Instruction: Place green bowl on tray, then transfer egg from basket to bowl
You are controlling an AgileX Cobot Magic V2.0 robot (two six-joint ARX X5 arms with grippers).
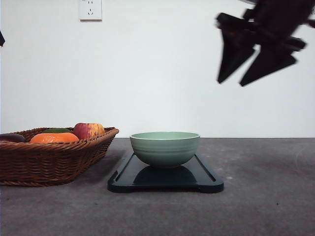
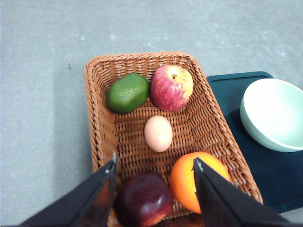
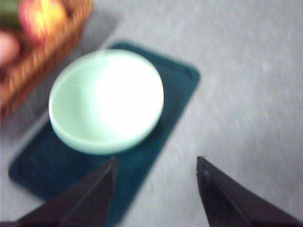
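Note:
The green bowl (image 1: 165,147) stands upright on the dark tray (image 1: 206,181), near its middle. It looks empty in the right wrist view, bowl (image 3: 106,101) on tray (image 3: 170,127). A pale egg (image 2: 158,133) lies in the middle of the wicker basket (image 2: 97,118) among fruit. My left gripper (image 2: 155,165) hovers open above the basket, and the egg lies a little beyond its fingertips. High above the table, up and to the right of the bowl, my right gripper (image 1: 231,82) hangs open and holds nothing; its wrist view (image 3: 156,163) is blurred.
The basket (image 1: 49,160) sits left of the tray, close to it. It holds a green fruit (image 2: 127,92), a red apple (image 2: 171,87), an orange (image 2: 196,179) and a dark red fruit (image 2: 143,201). Bare grey table lies right of the tray.

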